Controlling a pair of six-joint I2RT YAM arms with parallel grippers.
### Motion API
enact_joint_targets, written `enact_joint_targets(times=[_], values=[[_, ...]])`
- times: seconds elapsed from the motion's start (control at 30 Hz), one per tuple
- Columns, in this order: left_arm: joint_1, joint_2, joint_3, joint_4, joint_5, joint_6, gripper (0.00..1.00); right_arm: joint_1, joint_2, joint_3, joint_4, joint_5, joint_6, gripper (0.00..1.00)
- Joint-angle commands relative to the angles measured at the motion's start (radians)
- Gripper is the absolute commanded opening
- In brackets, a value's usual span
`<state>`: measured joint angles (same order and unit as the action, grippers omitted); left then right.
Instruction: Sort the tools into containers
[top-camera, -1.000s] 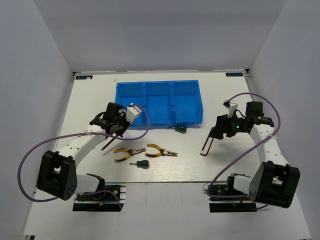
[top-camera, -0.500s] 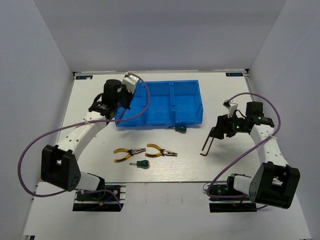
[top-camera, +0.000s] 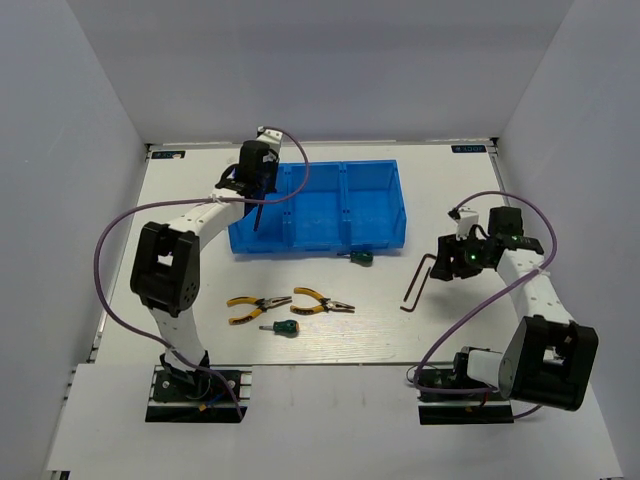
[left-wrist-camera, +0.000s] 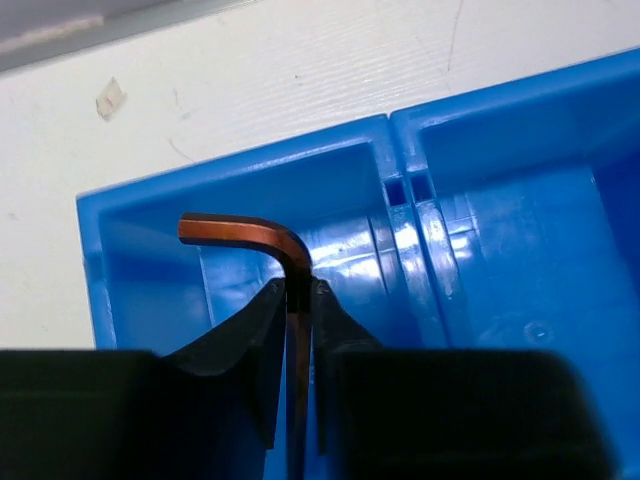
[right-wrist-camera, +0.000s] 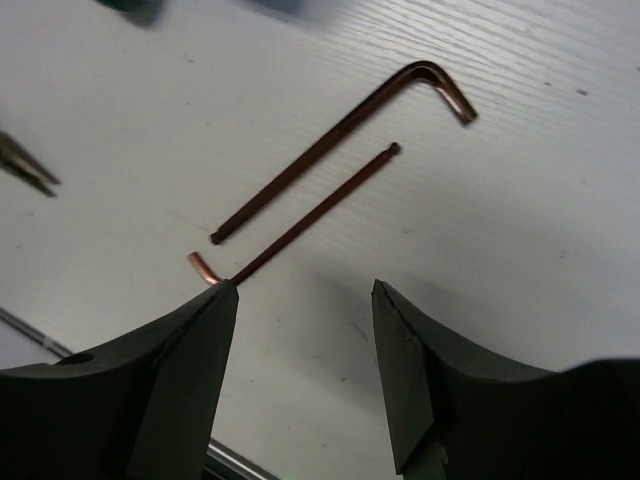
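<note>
Our left pincer (left-wrist-camera: 292, 300) is closed on a dark, copper-tinted L-shaped metal hex key (left-wrist-camera: 240, 230): both black fingers (left-wrist-camera: 250, 330) clamp the long shank, and the short leg projects beyond the tips, turned to their left. Directly below the pincer we find the end compartment (top-camera: 272, 222) of the bright blue rectangular plastic tray (left-wrist-camera: 95, 260). The divider (left-wrist-camera: 400, 190) to the middle compartment stands just to the pincer's right. We judge the step in hand to be the deposit of this key. The next move calls for parting the fingers while the key hangs over the compartment, so that it drops clear of rim and divider.

Our right pincer (right-wrist-camera: 305, 295) stands wide open and holds nothing. Just ahead of its fingertips, on the white table (right-wrist-camera: 520, 260), two more thin L-shaped keys lie side by side. A longer key (right-wrist-camera: 330, 150) lies farther out and a slimmer key (right-wrist-camera: 310, 205) nearer, its bent end beside the left fingertip. We judge a pickup there to need the fingers lowered astride one shank only.
</note>
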<state>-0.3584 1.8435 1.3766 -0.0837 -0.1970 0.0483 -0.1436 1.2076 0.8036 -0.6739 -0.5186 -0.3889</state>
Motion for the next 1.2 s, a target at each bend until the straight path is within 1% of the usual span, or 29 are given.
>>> enact_joint_targets(times=[0.0,0.03,0.07,0.1,0.13,0.17,0.2,0.3,0.37,0.4,0.5,0.53,0.57,0.6,0.63,0.7,0.77,0.8,0.87,1.07,1.13,1.17], values=[[-0.011,-0.036,0.044,0.012,-0.042,-0.044,0.31,0.001,0.053,0.014,0.082,0.152,0.079,0.63],[-0.011,-0.050,0.021,0.021,-0.042,-0.053,0.37,0.002,0.082,0.041,0.073,0.176,0.084,0.63],[-0.011,-0.050,0.012,0.021,-0.042,-0.053,0.47,0.007,0.116,0.049,0.068,0.184,0.093,0.63],[-0.011,-0.065,0.003,0.021,-0.042,-0.062,0.51,0.009,0.145,0.063,0.062,0.199,0.093,0.63],[-0.011,-0.076,0.002,0.021,-0.042,-0.062,0.54,0.012,0.162,0.066,0.060,0.216,0.099,0.61],[-0.011,-0.076,0.002,0.021,-0.042,-0.062,0.55,0.022,0.173,0.068,0.075,0.245,0.117,0.57],[-0.011,-0.090,0.002,0.012,-0.033,-0.062,0.61,0.029,0.211,0.069,0.085,0.282,0.136,0.57],[-0.011,-0.131,0.024,-0.020,-0.015,-0.053,0.65,0.051,0.266,0.088,0.092,0.327,0.179,0.47],[-0.011,-0.165,0.024,-0.059,0.007,-0.053,0.67,0.071,0.286,0.100,0.094,0.354,0.206,0.42],[-0.011,-0.209,0.024,-0.073,0.007,-0.053,0.69,0.096,0.294,0.103,0.097,0.364,0.243,0.41],[-0.011,-0.298,-0.026,-0.119,0.047,-0.086,0.70,0.116,0.290,0.098,0.123,0.376,0.277,0.39],[-0.011,-0.369,-0.080,-0.119,0.066,-0.096,0.71,0.139,0.291,0.100,0.128,0.381,0.304,0.39],[-0.011,-0.406,-0.111,-0.119,0.076,-0.105,0.71,0.141,0.297,0.101,0.123,0.381,0.318,0.39],[-0.011,-0.441,-0.143,-0.131,0.085,-0.114,0.73,0.169,0.299,0.109,0.120,0.368,0.332,0.39],[-0.011,-0.510,-0.199,-0.143,0.094,-0.131,0.73,0.185,0.312,0.120,0.103,0.371,0.349,0.39],[-0.020,-0.573,-0.273,-0.160,0.105,-0.143,0.73,0.209,0.322,0.124,0.099,0.377,0.372,0.39],[-0.020,-0.648,-0.313,-0.194,0.114,-0.157,0.73,0.222,0.326,0.126,0.099,0.385,0.381,0.39],[-0.020,-0.668,-0.344,-0.206,0.114,-0.157,0.73,0.228,0.334,0.124,0.102,0.390,0.381,0.41],[-0.020,-0.696,-0.370,-0.255,0.114,-0.171,0.74,0.252,0.351,0.126,0.100,0.429,0.430,0.41],[-0.030,-0.779,-0.392,-0.329,0.114,-0.180,0.75,0.298,0.420,0.132,0.096,0.499,0.519,0.41],[-0.030,-0.790,-0.402,-0.338,0.105,-0.189,0.75,0.308,0.426,0.126,0.099,0.514,0.531,0.40],[-0.030,-0.802,-0.402,-0.338,0.116,-0.189,0.75,0.314,0.432,0.124,0.102,0.552,0.533,0.38]])
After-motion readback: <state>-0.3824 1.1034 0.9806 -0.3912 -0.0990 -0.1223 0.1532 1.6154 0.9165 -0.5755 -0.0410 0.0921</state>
